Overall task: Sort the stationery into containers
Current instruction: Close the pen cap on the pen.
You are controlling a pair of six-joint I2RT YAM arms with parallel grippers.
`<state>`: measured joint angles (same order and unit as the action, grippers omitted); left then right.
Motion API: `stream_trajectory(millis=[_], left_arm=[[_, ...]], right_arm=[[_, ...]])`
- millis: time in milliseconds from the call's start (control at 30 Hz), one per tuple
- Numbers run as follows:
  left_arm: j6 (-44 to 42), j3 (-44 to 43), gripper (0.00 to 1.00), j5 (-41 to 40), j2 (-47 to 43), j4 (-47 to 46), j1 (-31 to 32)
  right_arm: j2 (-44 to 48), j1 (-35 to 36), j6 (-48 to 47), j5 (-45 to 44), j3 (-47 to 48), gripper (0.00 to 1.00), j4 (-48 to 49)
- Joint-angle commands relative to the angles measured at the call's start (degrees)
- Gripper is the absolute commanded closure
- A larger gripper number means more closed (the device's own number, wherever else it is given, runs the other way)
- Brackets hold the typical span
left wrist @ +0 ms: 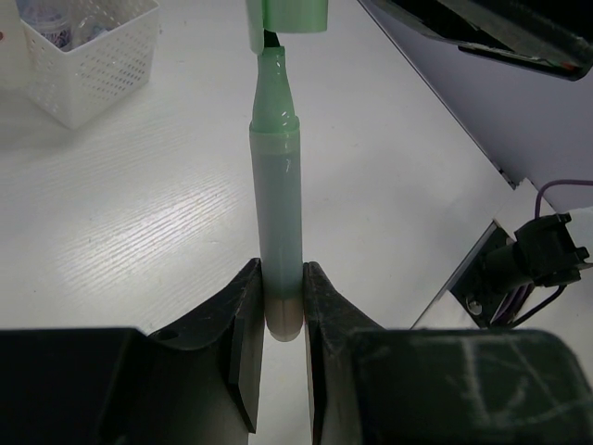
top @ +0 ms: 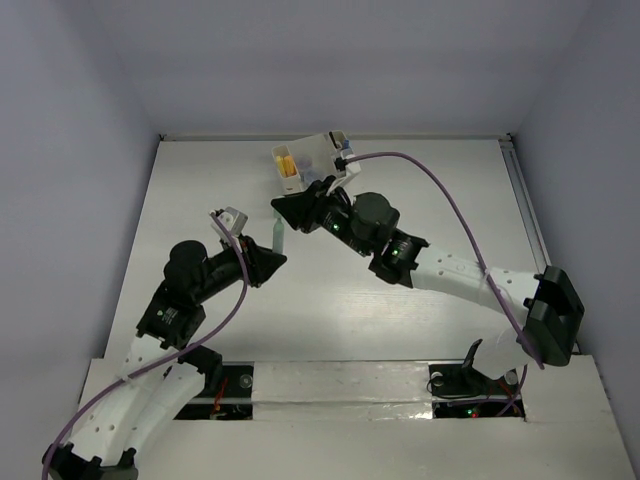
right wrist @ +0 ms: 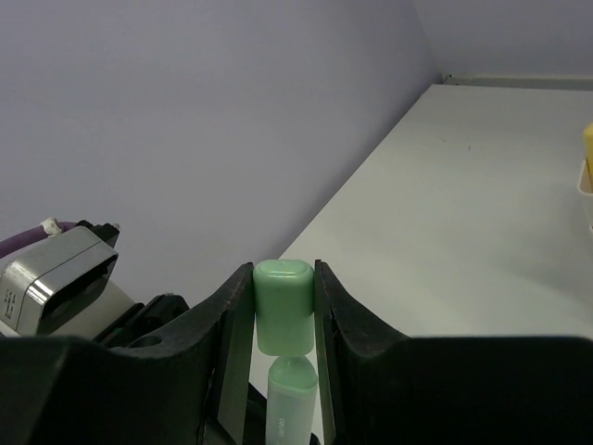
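Observation:
A light green marker [top: 277, 238] is held between my two grippers above the middle of the table. My left gripper [top: 268, 260] is shut on the rear end of the marker's barrel [left wrist: 278, 213]; in its wrist view the gripper [left wrist: 283, 306] pinches it tight. My right gripper [top: 288, 213] is shut on the marker's green cap [right wrist: 283, 304]. The cap [left wrist: 295, 13] sits just off the tapered nib end, a small dark tip showing between them. The cream-white organizer [top: 322, 152] stands at the back, with yellow and orange blocks [top: 288, 165] in one compartment.
A white mesh-walled part of the organizer [left wrist: 93, 65] shows at the left wrist view's top left, with a purple-labelled item inside. A yellow block's edge [right wrist: 587, 153] shows at the right wrist view's right edge. Purple cables loop over both arms.

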<state>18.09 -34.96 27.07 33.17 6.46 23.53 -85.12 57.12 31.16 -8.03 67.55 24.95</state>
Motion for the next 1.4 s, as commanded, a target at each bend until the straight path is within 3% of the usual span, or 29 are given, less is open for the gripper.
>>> stream_trajectory(millis=[0,533,1033,1367], left_arm=[[0.19,-0.99,1.00,-1.06,-0.82,-1.45,0.11],[0.37,-1.34,1.00,-5.27,-3.11,-0.31,-0.94],[0.46,-1.95,1.00,-12.21,-7.59,1.10,-2.00],[0.46,-2.04,1.00,-12.39,-6.80,1.19,-3.66]], right_arm=[[-0.31,0.97,-0.04,-1.99,-0.05,0.93,3.09],[-2.50,3.60,-0.48,-4.45,0.39,0.93,2.12],[-4.17,6.50,9.88,3.54,-4.27,0.95,2.48],[-4.35,9.92,11.47,5.93,-5.24,0.98,-0.25]])
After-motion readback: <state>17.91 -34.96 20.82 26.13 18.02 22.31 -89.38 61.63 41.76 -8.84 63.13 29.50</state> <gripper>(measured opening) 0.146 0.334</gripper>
